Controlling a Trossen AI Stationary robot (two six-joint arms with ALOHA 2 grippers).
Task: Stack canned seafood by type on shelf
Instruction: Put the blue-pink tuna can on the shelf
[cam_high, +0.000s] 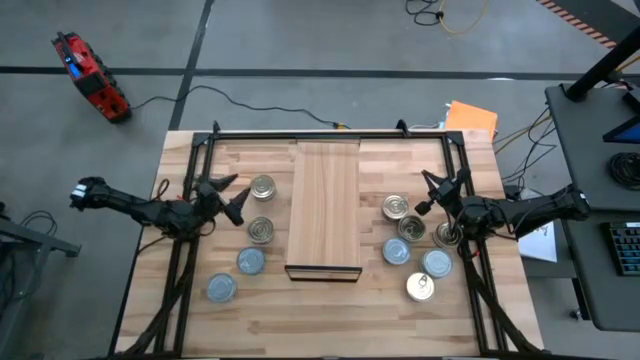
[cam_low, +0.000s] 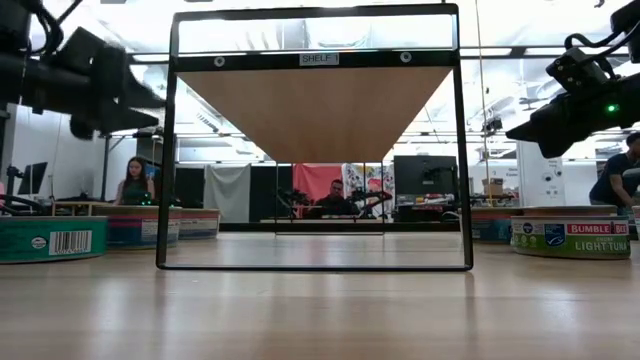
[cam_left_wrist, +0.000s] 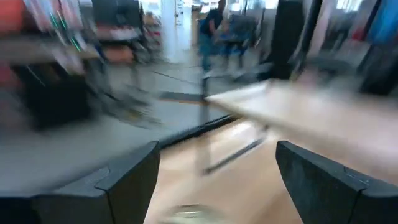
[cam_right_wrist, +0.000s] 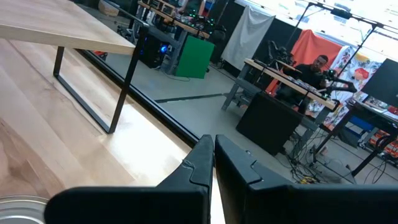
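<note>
Grey workshop floor surrounds my wooden table (cam_high: 330, 310), and beyond it the low view shows desks, screens and seated people, whom the overhead camera never catches. That low view also reveals the shelf (cam_high: 323, 205) as a raised plank on a thin black frame, open underneath; from above it is only a pale strip down the table's middle, bare of tins.

Only the overhead view shows the canned seafood (cam_high: 262, 187) as two groups: four tins on my left side of the shelf, six on my right. Each has silver ringed tops and pale blue-grey tops mixed.

My left gripper (cam_high: 232, 196) hangs with fingers spread wide, holding nothing, just beside the tin nearest the table's back edge. Its wrist camera is smeared, showing two dark fingers well apart.

My right gripper (cam_high: 428, 194) is clenched, fingertips pressed together on nothing, close to the right-hand tins.
</note>
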